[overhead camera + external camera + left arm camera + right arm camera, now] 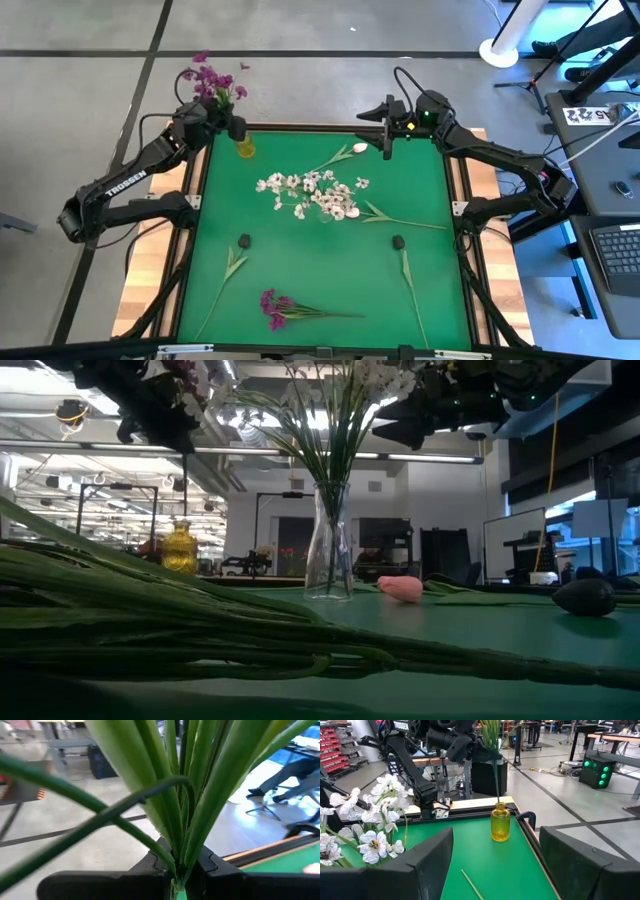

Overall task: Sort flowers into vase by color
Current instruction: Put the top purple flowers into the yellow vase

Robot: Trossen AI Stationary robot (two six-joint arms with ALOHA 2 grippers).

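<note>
My left gripper [237, 127] is at the table's far left corner, above the small yellow vase [245, 149], and is shut on a magenta-purple flower bunch [210, 80]. In the right wrist view the bunch's stems [496, 780] run down to the mouth of the yellow vase [500, 822]. My right gripper [388, 142] hovers open over the far edge, touching nothing. White blossom sprays [310, 195] stand in a clear vase [330, 545] at mid-table. A pale pink bud stem [350, 152] and a second magenta bunch [278, 306] lie on the mat. My left gripper pinches the magenta bunch between its two fingers [150, 865] by several green stems and leaves gathered together [176, 862], below the blossoms. The bunch stands upright, blossoms above the fingers. Its lower stems hang down to the yellow vase's mouth [499, 806].
Stems with black tulip heads lie near the left [232, 270] and right [408, 275] of the mat, with another stem [405, 221] beside the clear vase. A raised dark frame [330, 127] borders the table.
</note>
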